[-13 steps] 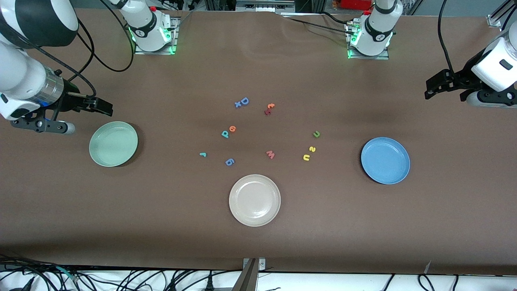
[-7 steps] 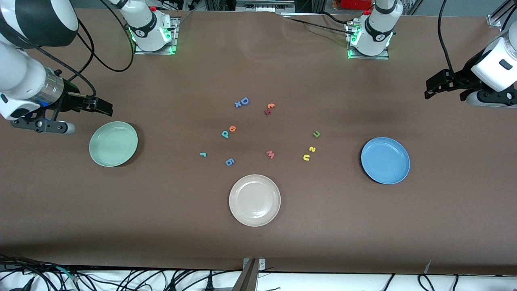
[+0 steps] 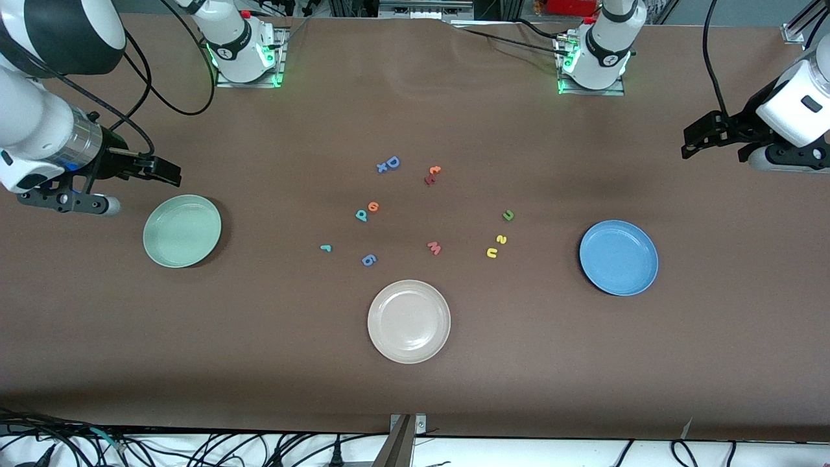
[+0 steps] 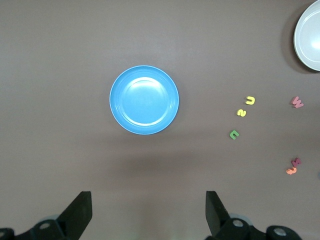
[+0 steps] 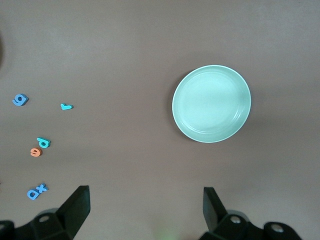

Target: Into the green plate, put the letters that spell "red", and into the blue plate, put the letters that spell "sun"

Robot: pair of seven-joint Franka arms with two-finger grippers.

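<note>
The green plate [image 3: 181,231] [image 5: 211,103] lies empty toward the right arm's end, the blue plate [image 3: 618,257] [image 4: 144,100] empty toward the left arm's end. Between them on the table lie the teal "r" [image 3: 326,247] [image 5: 66,106], teal "d" [image 3: 362,215] [image 5: 43,143] and orange "e" [image 3: 373,207] [image 5: 35,152]. Closer to the blue plate lie the yellow "s" [image 3: 501,239] [image 4: 241,112], yellow "n" [image 3: 492,252] [image 4: 250,100] and olive "u" [image 3: 508,215] [image 4: 233,134]. My right gripper [image 3: 167,170] [image 5: 145,207] hangs open over bare table beside the green plate. My left gripper [image 3: 697,139] [image 4: 148,210] hangs open over bare table at its end.
A cream plate [image 3: 408,321] sits nearest the front camera at mid-table. Other loose letters lie in the middle: a blue "D" with an "x" [image 3: 389,164], a blue "g" [image 3: 368,260], a pink "w" [image 3: 434,248] and a red-orange pair [image 3: 432,175].
</note>
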